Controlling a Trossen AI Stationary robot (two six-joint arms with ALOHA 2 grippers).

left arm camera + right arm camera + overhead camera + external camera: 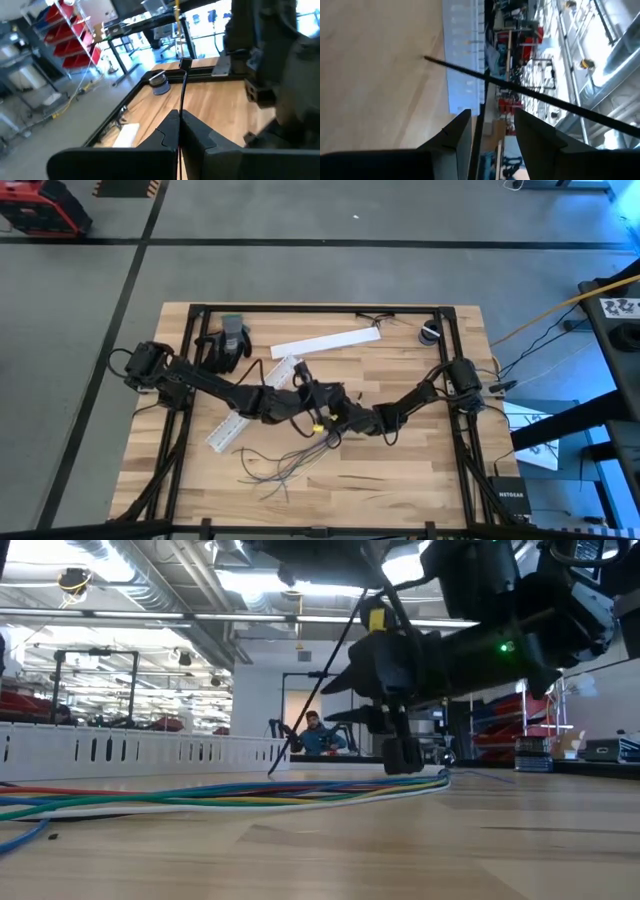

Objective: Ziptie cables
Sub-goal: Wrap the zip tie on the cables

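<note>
From above, your left gripper (322,402) and right gripper (352,420) meet mid-table over the thin, floppy cables (285,460) on pale wood. Left wrist: fingers (165,131) pinched on a thin black ziptie (183,85). Right wrist: dark fingers (454,132) apart — a thin black strip between them.

Two arms (240,395), one white slotted channel, one plain white strip, one glove (231,343).

Cables (285,460): near ends hidden under the arms, ends too thin to resolve | zip tie (181,92): far end blurred | person (318,732): too small to detail
</note>
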